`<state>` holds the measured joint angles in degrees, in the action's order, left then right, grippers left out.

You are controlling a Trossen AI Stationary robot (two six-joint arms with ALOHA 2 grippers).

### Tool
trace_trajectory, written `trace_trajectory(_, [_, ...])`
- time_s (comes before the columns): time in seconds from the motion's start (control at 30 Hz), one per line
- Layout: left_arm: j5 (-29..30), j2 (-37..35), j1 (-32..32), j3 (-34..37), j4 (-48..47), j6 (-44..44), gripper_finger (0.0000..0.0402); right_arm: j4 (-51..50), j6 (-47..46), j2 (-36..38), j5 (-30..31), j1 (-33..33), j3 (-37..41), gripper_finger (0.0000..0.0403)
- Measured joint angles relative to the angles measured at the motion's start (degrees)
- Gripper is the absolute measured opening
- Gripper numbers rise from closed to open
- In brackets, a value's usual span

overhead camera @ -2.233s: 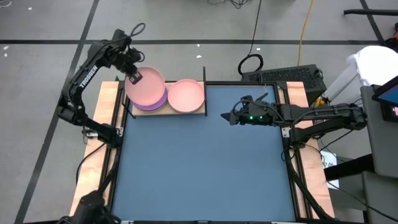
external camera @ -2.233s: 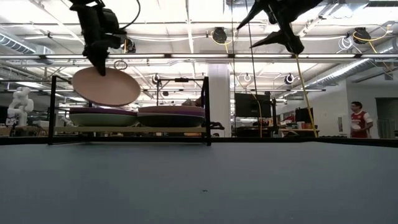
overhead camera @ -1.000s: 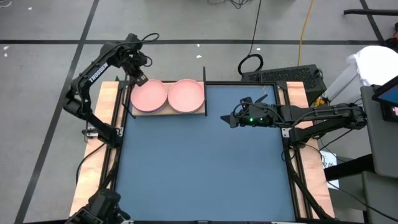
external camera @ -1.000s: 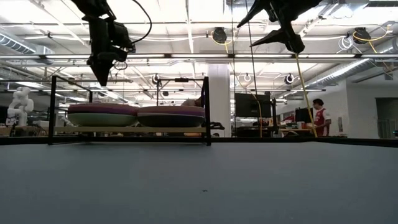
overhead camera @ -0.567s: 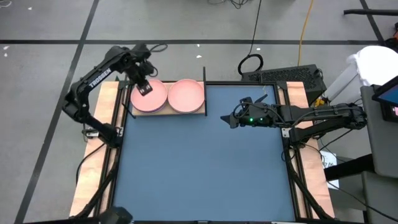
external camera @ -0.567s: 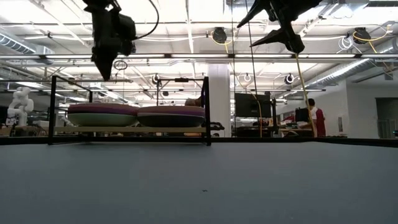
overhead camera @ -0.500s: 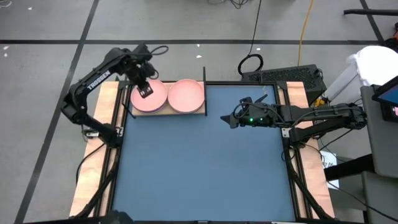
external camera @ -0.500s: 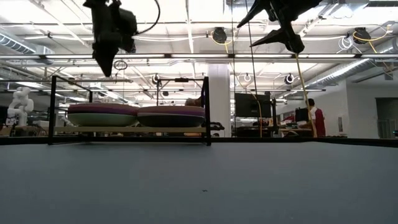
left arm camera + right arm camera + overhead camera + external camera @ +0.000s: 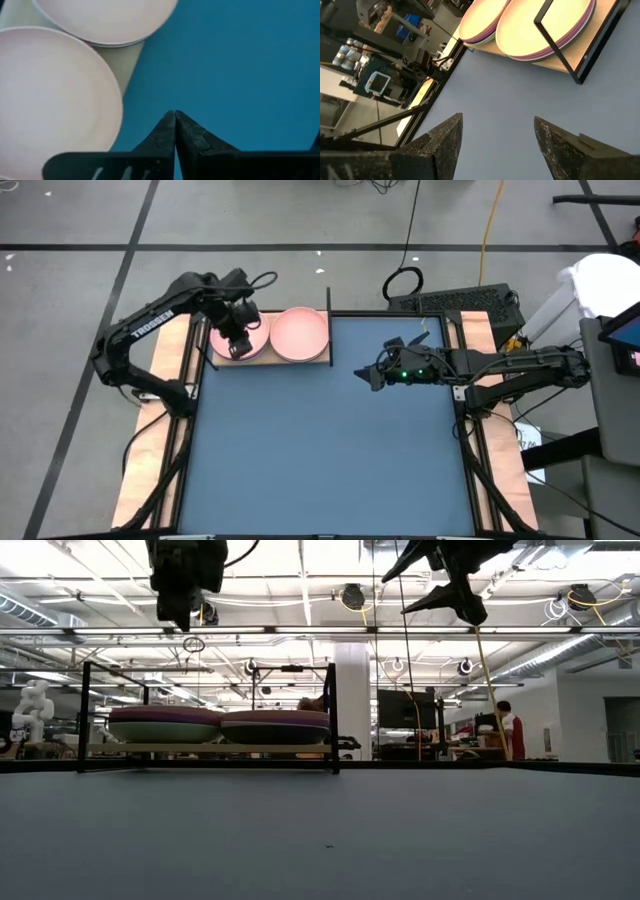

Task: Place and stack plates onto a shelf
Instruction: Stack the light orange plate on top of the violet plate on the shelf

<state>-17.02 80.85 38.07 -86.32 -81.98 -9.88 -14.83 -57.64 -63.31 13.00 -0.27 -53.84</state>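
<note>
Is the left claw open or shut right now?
Shut and empty: the left claw has its fingertips pressed together, above the salmon pink plate.

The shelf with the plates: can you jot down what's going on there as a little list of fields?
shelf: light wood board at the mat's far left corner
plates: two stacks side by side, a salmon pink plate topping each
left gripper: above the left stack, jaws shut, holding nothing
right gripper: over the blue mat, jaws open, empty
loose plates on mat: none visible

Two stacks of plates (image 9: 299,333) sit side by side on the shelf (image 9: 322,361), at the mat's (image 9: 320,440) far left corner; how many per stack is unclear.
</note>
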Motion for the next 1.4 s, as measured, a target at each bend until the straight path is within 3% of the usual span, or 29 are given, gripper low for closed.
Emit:
trace_trajectory(0.53, [2.56, -1.44, -8.14, 15.75, 7.98, 6.05, 0.0006, 0.0, 7.34, 0.0, -2.74, 0.0, 0.0, 0.0226])
trace_trajectory(0.8, [9.21, -1.43, -8.14, 22.07, 15.69, 4.45, 0.0006, 0.05, 7.75, 0.0, -2.77, 0.0, 0.0, 0.0226])
trace_trajectory(1.4, [15.52, -1.43, -8.12, 31.62, 25.28, 4.41, 0.0006, 0.42, 7.56, 0.0, -2.63, 0.0, 0.0, 0.0226])
